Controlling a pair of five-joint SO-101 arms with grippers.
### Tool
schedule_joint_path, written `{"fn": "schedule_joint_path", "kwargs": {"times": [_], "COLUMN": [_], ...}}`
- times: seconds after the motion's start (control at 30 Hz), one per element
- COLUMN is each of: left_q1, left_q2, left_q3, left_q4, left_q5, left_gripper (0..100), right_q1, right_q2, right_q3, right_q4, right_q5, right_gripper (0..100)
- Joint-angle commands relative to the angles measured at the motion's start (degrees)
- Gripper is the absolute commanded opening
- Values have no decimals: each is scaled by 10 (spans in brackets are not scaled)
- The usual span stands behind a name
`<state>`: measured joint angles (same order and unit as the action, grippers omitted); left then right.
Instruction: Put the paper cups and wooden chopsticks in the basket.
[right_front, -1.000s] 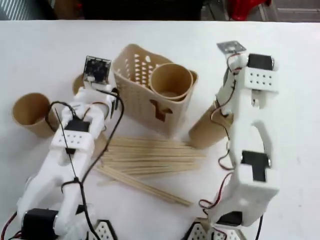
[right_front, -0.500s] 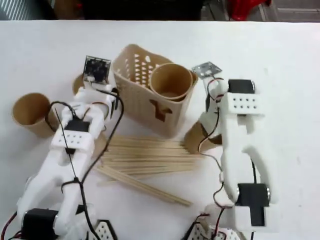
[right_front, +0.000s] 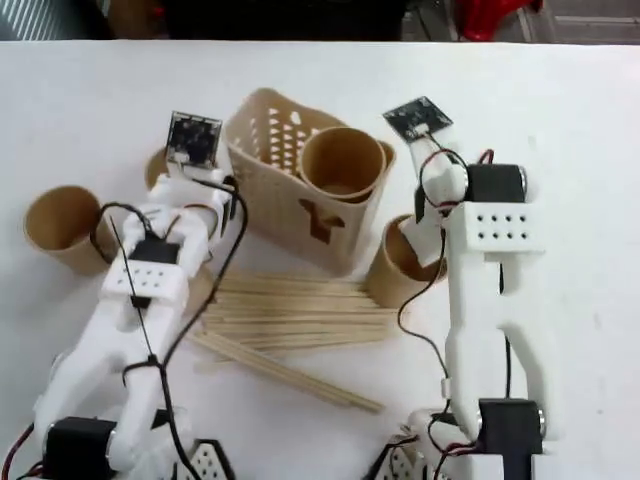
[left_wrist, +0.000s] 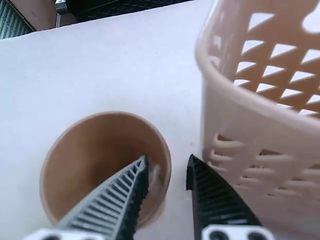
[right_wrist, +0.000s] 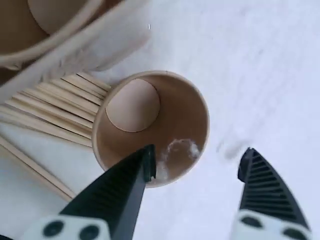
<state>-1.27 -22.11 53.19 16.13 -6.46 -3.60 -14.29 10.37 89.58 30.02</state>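
Note:
A cream lattice basket (right_front: 270, 185) stands mid-table with one paper cup (right_front: 342, 163) inside it. Wooden chopsticks (right_front: 300, 318) lie in a loose pile in front of the basket. My left gripper (left_wrist: 167, 162) is open astride the rim of an upright paper cup (left_wrist: 97, 167) beside the basket wall (left_wrist: 260, 115), one finger inside and one outside. My right gripper (right_wrist: 197, 152) is wide open over another upright cup (right_wrist: 150, 122), one finger at its rim and the other outside over bare table. That cup (right_front: 393, 266) stands by the basket's right corner.
A further paper cup (right_front: 60, 230) rests at the far left of the white table (right_front: 560, 110). Bare table lies to the right of the right arm and behind the basket. Some chopsticks (right_wrist: 55, 107) reach up to the right cup's side.
The right arm has swung left toward the basket, and the cup beside it has shifted left with its mouth now showing. The left arm has kept still.

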Motion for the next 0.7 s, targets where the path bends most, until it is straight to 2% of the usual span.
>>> {"fn": "schedule_joint_path", "kwargs": {"times": [0.0,0.27,0.37,0.47,0.67], "left_q1": [-5,-5,-5,-5,-5], "left_q2": [-5,-5,-5,-5,-6], "left_q3": [-7,-7,-7,-7,-7], "left_q4": [-17,-17,-17,-17,-18], "left_q5": [-7,-7,-7,-7,-7], "left_gripper": [146,146,146,146,146], "right_q1": [1,8,8,8,14], "right_q2": [13,87,97,91,25], "right_q3": [26,92,92,91,81], "right_q4": [-47,-139,-148,-146,-83], "right_q5": [8,7,7,7,7], "right_gripper": [276,269,184,114,108]}}
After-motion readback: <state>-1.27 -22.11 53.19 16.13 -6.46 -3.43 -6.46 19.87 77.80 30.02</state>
